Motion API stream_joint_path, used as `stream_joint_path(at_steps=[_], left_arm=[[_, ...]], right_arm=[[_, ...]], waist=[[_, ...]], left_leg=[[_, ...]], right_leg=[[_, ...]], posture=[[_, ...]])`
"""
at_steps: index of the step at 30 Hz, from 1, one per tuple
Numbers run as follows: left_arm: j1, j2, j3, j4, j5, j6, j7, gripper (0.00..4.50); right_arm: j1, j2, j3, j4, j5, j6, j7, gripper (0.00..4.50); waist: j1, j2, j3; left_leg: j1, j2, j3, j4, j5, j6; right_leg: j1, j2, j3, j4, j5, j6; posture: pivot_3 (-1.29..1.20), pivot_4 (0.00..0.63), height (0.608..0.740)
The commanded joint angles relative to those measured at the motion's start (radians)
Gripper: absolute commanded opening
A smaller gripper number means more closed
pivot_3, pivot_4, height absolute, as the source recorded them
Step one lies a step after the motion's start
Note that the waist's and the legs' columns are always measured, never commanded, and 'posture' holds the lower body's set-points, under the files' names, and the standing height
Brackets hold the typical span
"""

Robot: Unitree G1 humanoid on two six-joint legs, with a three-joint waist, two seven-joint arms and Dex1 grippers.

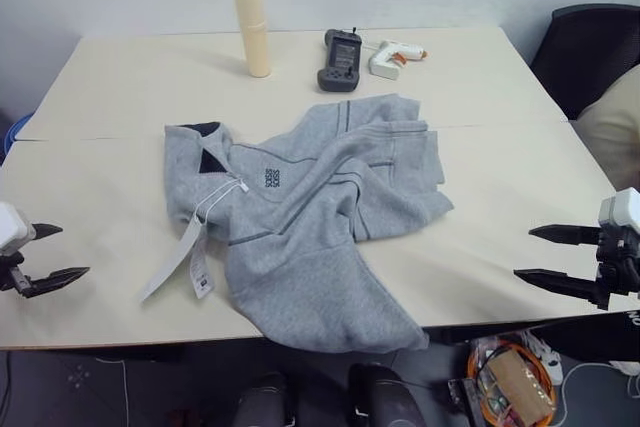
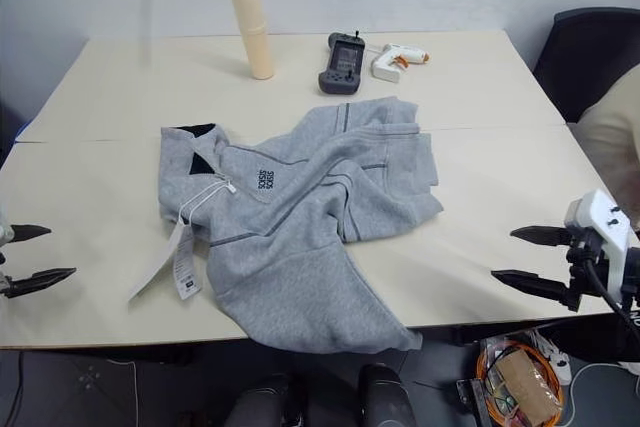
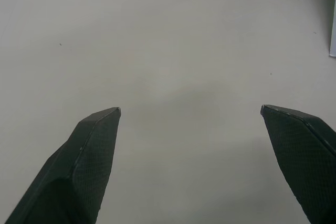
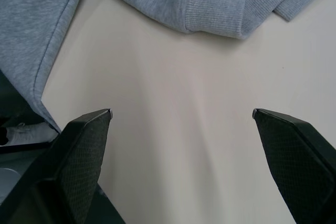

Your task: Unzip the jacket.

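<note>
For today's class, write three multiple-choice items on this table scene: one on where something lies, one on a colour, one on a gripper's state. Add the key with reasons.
1. Where does the jacket lie on the table?
A. at the far edge
B. in the middle, its hem over the near edge
C. on the chair

2. What colour is the tall cylinder?
A. cream
B. red
C. black

3. How are the left gripper and the right gripper?
A. both shut on the jacket
B. one open, one shut
C. both open, apart from the jacket

Key: 1 B, the grey fleece spreads mid-table and hangs past the front edge. 2 A, it is pale cream. 3 C, both pairs of fingers stand apart over bare table.
</note>
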State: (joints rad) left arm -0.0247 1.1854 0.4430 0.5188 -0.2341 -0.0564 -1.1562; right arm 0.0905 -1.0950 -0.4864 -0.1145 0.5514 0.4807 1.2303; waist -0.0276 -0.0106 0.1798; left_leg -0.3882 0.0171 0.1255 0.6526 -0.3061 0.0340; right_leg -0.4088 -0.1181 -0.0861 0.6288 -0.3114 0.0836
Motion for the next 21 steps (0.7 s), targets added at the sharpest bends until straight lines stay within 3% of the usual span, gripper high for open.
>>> stream_joint_path(at_steps=[1,17,21], left_arm=[[-0.008,0.003,0.007,0.002,-0.006,-0.020,-0.013,4.50],[-0.054,-0.034,-0.037,-0.054,-0.017,-0.003,-0.025,4.50],[-0.081,-0.053,-0.080,-0.079,-0.003,-0.012,-0.022,4.50]], right_arm=[[-0.016,0.013,-0.018,-0.011,-0.003,-0.020,-0.015,4.48],[-0.031,0.056,-0.004,-0.039,-0.026,-0.072,-0.059,4.48],[-0.051,0.060,0.040,-0.027,-0.105,-0.170,-0.084,4.48]], waist=[[0.000,0.000,0.000],[0.001,0.000,0.000],[0.001,0.000,0.000]], left_leg=[[0.000,0.000,0.000,0.000,0.000,0.000],[0.000,0.000,0.000,0.001,0.000,0.000],[0.000,0.000,0.001,0.002,0.000,0.000]], right_leg=[[0.000,0.000,0.000,0.000,0.000,0.000],[0.000,0.001,0.000,0.001,0.000,0.000],[0.000,0.001,0.000,0.002,0.000,0.000]], posture=[[0.00,0.150,0.740],[0.00,0.150,0.740],[0.00,0.150,0.740]])
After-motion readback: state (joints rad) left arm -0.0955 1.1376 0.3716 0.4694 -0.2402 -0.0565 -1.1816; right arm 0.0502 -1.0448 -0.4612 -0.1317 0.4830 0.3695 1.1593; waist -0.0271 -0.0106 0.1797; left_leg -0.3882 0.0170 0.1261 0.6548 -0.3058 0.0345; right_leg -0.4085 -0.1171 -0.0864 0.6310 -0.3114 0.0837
